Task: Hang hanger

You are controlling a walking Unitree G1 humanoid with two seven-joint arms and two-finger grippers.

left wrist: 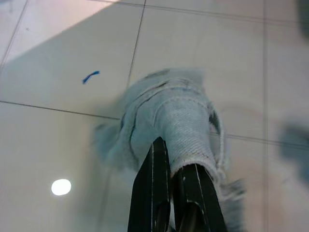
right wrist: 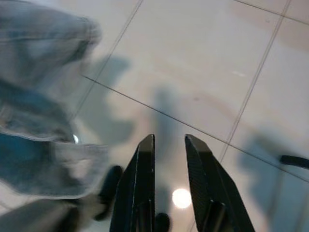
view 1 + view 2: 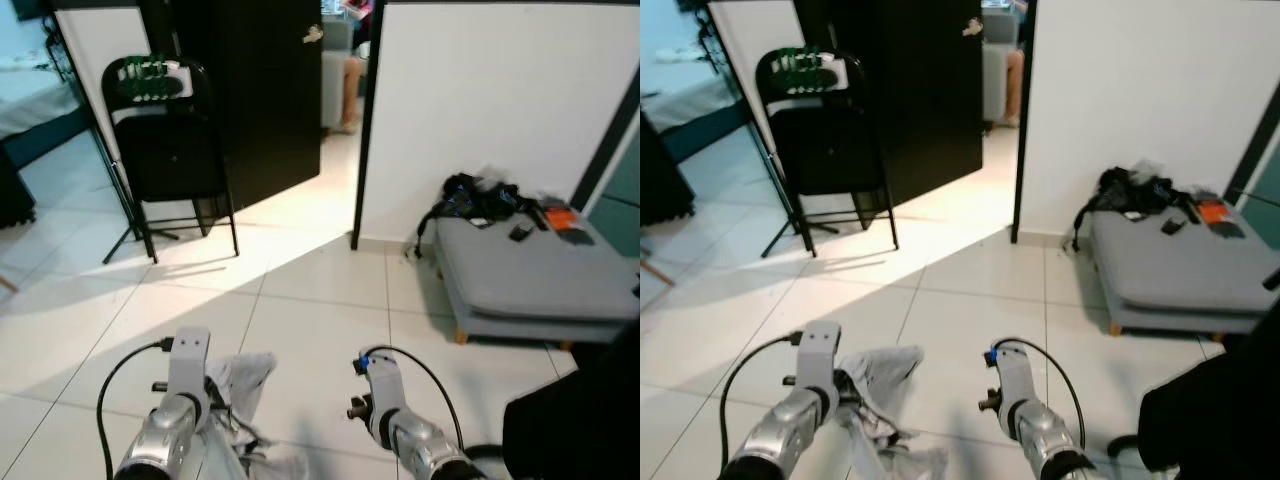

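Now your left gripper [image 1: 175,166] pinches a pale, crumpled denim garment [image 1: 181,121] with frayed edges above the floor [image 3: 320,330]. Your right gripper [image 2: 170,145] hangs slightly parted, holding nothing.

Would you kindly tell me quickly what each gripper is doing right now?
Left gripper: shut on the pale denim garment.
Right gripper: open, holding nothing, above the tiled floor.

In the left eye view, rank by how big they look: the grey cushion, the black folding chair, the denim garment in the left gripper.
1. Grey cushion and black folding chair: look alike in size, so unranked.
2. Denim garment, held by the left gripper: smallest, partly cut off at the frame's bottom.
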